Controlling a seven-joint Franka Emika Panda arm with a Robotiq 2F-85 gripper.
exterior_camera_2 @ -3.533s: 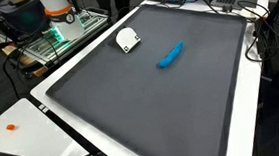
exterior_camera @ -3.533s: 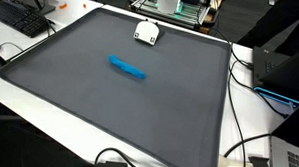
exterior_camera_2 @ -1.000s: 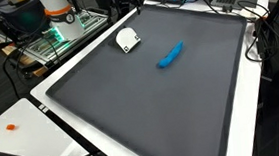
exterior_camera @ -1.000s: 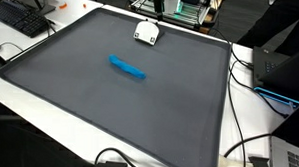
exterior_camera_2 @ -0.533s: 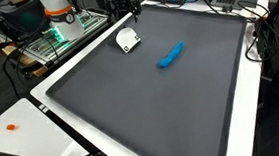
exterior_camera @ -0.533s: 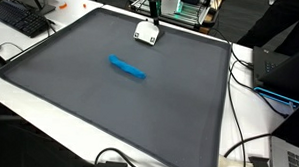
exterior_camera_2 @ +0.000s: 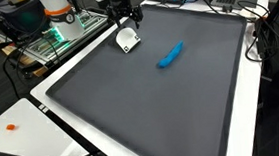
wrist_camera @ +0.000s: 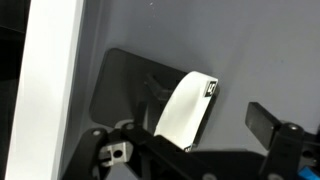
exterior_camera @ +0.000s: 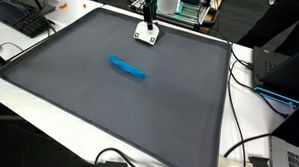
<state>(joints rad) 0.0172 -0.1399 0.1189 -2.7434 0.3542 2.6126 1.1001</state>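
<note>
White thing (exterior_camera: 146, 33) sits near the far edge of the gray mat (exterior_camera: 108, 122), and it has not moved. What is new is my gripper (exterior_camera: 150, 13). A moment ago it was higher up, and now it hangs right over the white thing without touching it. Its fingers are spread wide and hold nothing. The blue thing (exterior_camera: 128, 68) lies well apart. So the white thing is now the closest one to my gripper.
</note>
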